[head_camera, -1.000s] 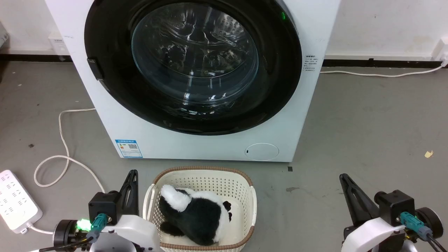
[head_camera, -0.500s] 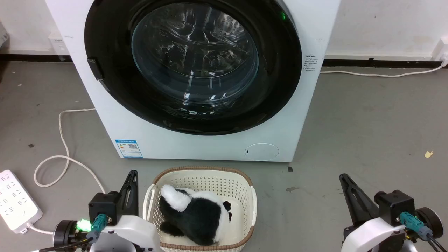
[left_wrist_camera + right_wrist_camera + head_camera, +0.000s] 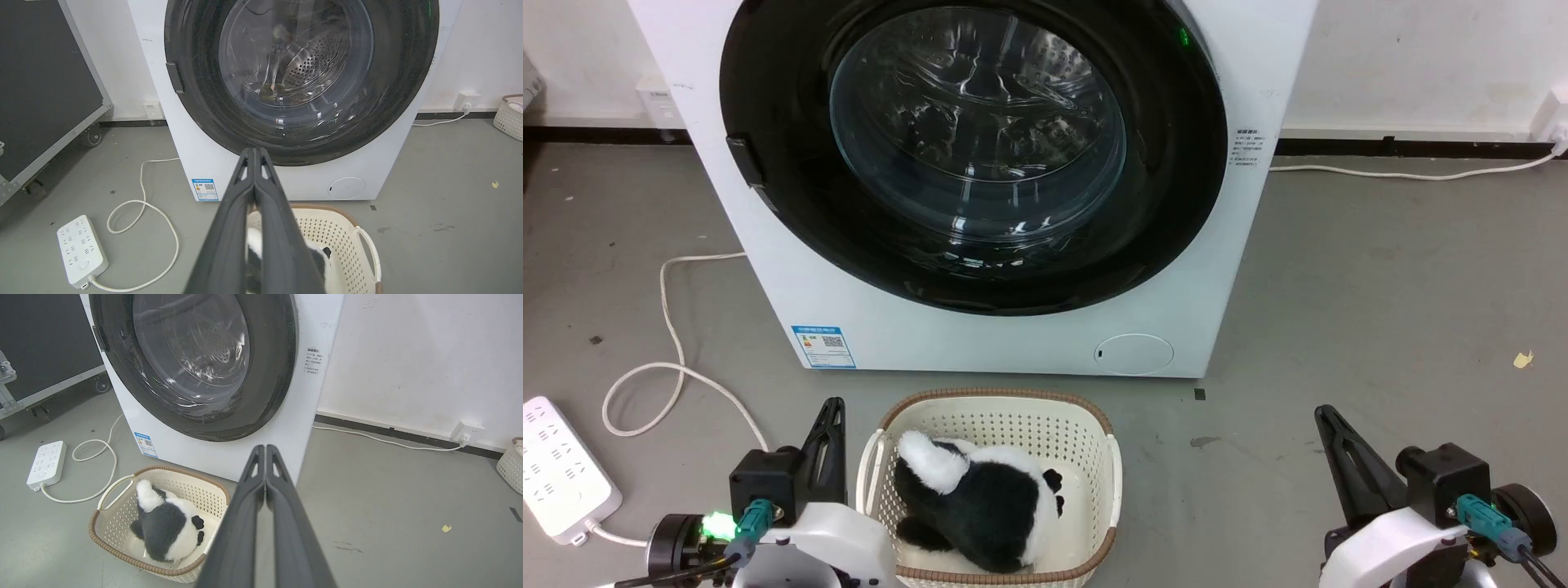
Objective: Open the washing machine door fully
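Note:
The washing machine door (image 3: 1176,188), round and glossy black with a bulging glass window, sits closed flat against the white machine front; it also appears as the door (image 3: 392,94) and the door (image 3: 269,375). A small dark latch tab (image 3: 743,159) juts from its left rim. My left gripper (image 3: 832,406) rests low at the lower left, shut and empty, well short of the door. My right gripper (image 3: 1323,414) rests low at the lower right, also shut and empty. In the wrist views the left gripper (image 3: 254,150) and the right gripper (image 3: 265,447) show fingers pressed together.
A cream basket (image 3: 1086,416) holding a black-and-white plush toy (image 3: 980,506) stands on the floor just before the machine, between my arms. A white power strip (image 3: 560,469) and looping cable (image 3: 670,327) lie at the left. A black wheeled case (image 3: 45,81) stands left of the machine.

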Tool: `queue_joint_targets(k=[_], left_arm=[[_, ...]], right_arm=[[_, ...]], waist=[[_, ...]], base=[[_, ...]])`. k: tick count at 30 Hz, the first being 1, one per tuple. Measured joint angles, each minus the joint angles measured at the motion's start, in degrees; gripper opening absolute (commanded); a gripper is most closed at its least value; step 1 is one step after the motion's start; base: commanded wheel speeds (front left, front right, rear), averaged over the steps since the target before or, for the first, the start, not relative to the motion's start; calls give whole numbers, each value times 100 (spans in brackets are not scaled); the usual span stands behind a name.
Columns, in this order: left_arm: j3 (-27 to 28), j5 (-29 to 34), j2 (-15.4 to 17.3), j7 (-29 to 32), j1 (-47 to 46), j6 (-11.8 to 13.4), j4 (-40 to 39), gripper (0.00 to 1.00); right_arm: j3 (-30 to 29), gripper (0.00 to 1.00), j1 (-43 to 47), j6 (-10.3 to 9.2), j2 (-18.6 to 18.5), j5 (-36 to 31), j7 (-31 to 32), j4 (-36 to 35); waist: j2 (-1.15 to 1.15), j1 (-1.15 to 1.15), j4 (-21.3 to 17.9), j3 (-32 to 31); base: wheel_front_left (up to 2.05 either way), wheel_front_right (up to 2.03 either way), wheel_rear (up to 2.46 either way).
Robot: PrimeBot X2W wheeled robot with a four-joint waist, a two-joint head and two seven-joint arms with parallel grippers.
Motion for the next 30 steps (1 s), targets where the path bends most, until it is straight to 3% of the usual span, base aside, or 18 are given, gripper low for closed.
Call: queue_joint_targets(k=[3,4,30], left_arm=[[0,0,0,0,0,0,0,0],[-3,-9,0,0,-2,5,2,100],[-140,-174,-1,-258,-37,66,-8,100]], right_arm=[[1,0,0,0,0,0,0,0],[0,100,0,0,0,3,0,2],[-111,100,-20,0,0,259,-263,-32]], waist=[[0,0,0,0],[0,0,0,0],[0,0,74,210]], base=[[0,0,0],[0,0,0],[0,0,0]])
